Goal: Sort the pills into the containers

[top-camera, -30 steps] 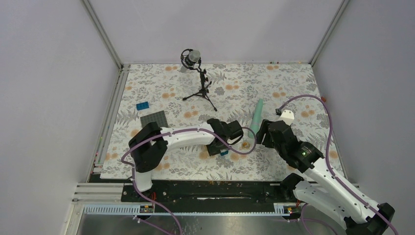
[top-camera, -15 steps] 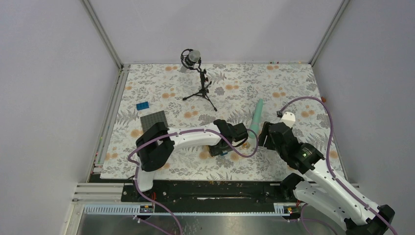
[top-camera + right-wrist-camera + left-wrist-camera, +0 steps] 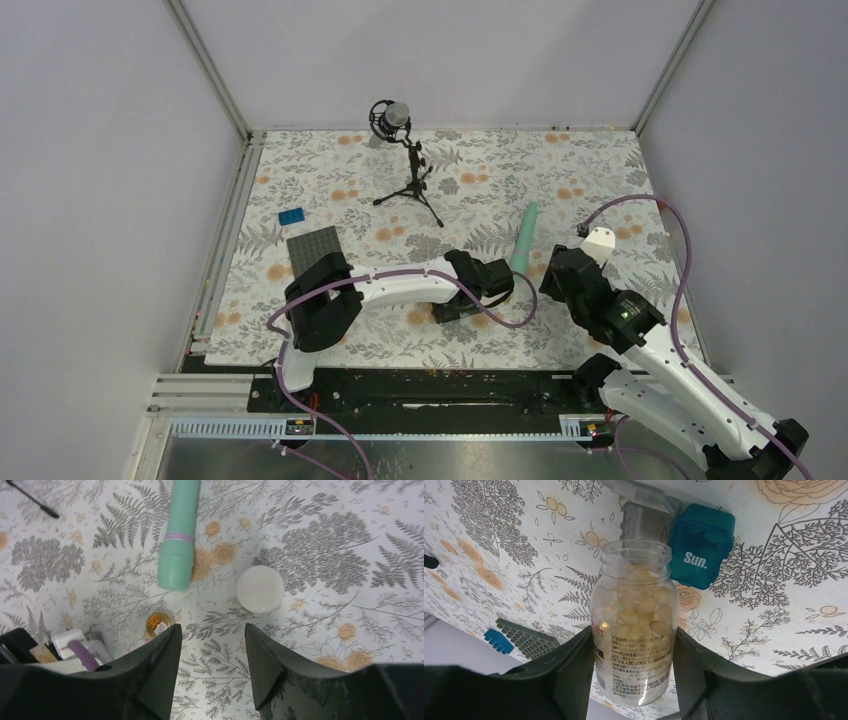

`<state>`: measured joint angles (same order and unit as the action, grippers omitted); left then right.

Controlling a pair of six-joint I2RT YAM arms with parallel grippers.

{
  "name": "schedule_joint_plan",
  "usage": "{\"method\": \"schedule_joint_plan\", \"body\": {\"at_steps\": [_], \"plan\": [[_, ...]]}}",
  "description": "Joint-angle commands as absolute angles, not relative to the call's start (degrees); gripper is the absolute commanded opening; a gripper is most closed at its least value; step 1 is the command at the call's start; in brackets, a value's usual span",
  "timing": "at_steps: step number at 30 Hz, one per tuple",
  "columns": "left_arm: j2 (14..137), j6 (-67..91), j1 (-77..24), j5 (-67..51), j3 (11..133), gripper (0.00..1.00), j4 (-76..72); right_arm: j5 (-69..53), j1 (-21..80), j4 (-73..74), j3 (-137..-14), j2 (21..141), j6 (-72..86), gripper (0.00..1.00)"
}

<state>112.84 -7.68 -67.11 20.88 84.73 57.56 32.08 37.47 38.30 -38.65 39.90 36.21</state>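
Note:
My left gripper [image 3: 634,636] is shut on a small clear glass jar [image 3: 635,625]. The jar is open and filled with pale amber pills [image 3: 636,605]. Just beyond its mouth lie a teal cube box [image 3: 701,545] marked "Sun." and a grey box [image 3: 640,515]. In the right wrist view a small amber item shows from above, near the end of the mint-green organizer strip [image 3: 178,535]. My right gripper [image 3: 212,630] is open and empty, above bare cloth to the right of the jar. In the top view the left gripper [image 3: 495,282] hides the jar, and the right gripper [image 3: 553,272] is beside the strip [image 3: 524,238].
A white round lid [image 3: 260,588] lies on the cloth right of the strip's end. A microphone on a small tripod [image 3: 404,160] stands at the back. A dark grey studded plate [image 3: 315,245] and a blue brick [image 3: 292,216] lie at the left.
My left arm has reached further right, and its gripper now covers the jar. My right gripper has drawn back to the right, away from the jar.

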Motion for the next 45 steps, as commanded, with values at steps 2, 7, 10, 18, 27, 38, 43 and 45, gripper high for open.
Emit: {"method": "schedule_joint_plan", "body": {"at_steps": [2, 7, 10, 18, 27, 38, 43, 45], "plan": [[113.33, -7.77, -67.77, 24.07, 87.62, 0.0, 58.76, 42.48, 37.27, 41.96, -43.27, 40.59, 37.52, 0.56], [113.45, -7.72, -67.93, 24.77, 88.54, 0.0, 58.92, 44.54, 37.27, 42.53, -43.89, 40.03, 36.01, 0.57], [114.32, -7.73, -68.09, 25.62, 89.64, 0.0, 60.07, 45.44, 37.27, 42.95, -43.79, 39.58, 35.9, 0.58], [115.96, -7.65, -68.4, 27.88, 90.9, 0.0, 62.64, 49.78, 37.16, 45.81, -45.04, 39.18, 36.37, 0.59], [116.59, -7.38, -68.88, 29.52, 91.55, 0.0, 63.45, 50.0, 37.07, 46.02, -44.68, 39.11, 36.44, 0.6], [118.78, -7.16, -69.61, 32.0, 93.08, 0.0, 64.86, 50.19, 37.01, 46.11, -44.13, 38.76, 36.11, 0.6], [119.65, -6.96, -69.6, 33.59, 93.27, 0.0, 65.41, 51.88, 36.97, 46.94, -44.45, 38.59, 36.04, 0.6], [120.17, -6.95, -69.66, 34.33, 93.64, 0.0, 65.9, 51.88, 36.93, 46.94, -44.31, 38.46, 36.02, 0.6]]}}
